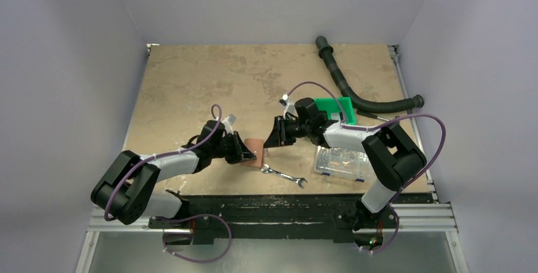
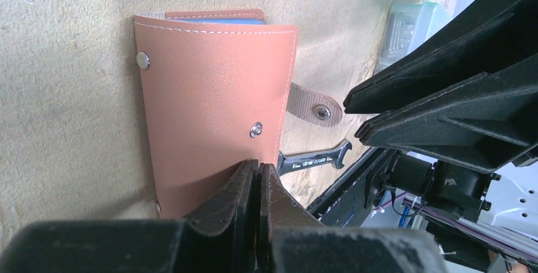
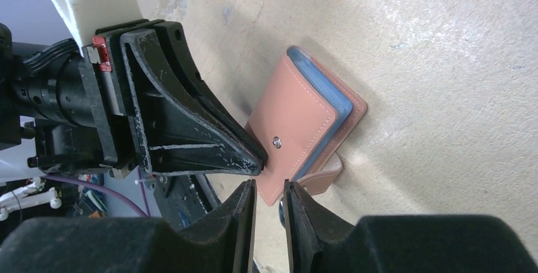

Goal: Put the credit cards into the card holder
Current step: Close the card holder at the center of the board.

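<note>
Your left end effector (image 2: 257,166) is clenched, its tips touching the cover of the folded brown wallet (image 3: 295,120). The wallet lies on the counter (image 1: 209,76) close to the near edge, about midway along. Blue cards (image 3: 322,90) show inside the fold. Your right end effector (image 3: 268,187) hovers at the wallet's corner, released and narrowly parted.

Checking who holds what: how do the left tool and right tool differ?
The left tool is shut tight; the right tool holds its jaws slightly apart. The left tool's tip meets the cover of the folded reddish-brown leather-like wallet near a metal snap; the right tool sits at its corner by the strap tab, nothing visibly clamped. Both are black and face the wallet.
</note>
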`<act>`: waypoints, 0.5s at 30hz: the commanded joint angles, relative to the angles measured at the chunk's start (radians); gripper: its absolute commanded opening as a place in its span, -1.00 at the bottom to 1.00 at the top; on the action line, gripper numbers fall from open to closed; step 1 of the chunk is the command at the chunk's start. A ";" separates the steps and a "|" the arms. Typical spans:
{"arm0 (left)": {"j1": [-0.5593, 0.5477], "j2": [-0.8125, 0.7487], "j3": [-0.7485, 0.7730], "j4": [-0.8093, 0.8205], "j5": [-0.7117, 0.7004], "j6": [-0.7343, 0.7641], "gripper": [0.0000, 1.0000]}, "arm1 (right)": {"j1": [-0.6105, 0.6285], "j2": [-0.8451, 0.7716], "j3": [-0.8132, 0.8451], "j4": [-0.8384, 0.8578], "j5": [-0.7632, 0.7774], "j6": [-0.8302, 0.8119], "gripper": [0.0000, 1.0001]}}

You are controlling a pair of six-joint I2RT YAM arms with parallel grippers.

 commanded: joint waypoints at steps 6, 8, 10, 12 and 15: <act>0.001 0.021 -0.027 -0.105 -0.057 0.056 -1.00 | -0.004 -0.027 0.002 -0.061 0.060 -0.049 -0.28; 0.001 0.024 -0.026 -0.106 -0.057 0.057 -1.00 | -0.005 -0.029 0.000 -0.071 0.060 -0.057 -0.28; 0.001 0.027 -0.023 -0.106 -0.057 0.058 -1.00 | -0.005 -0.022 -0.001 -0.070 0.057 -0.058 -0.30; 0.001 0.030 -0.021 -0.106 -0.055 0.059 -1.00 | -0.004 -0.016 -0.003 -0.063 0.050 -0.055 -0.32; 0.001 0.030 -0.021 -0.106 -0.055 0.059 -1.00 | -0.006 -0.010 -0.005 -0.049 0.044 -0.052 -0.37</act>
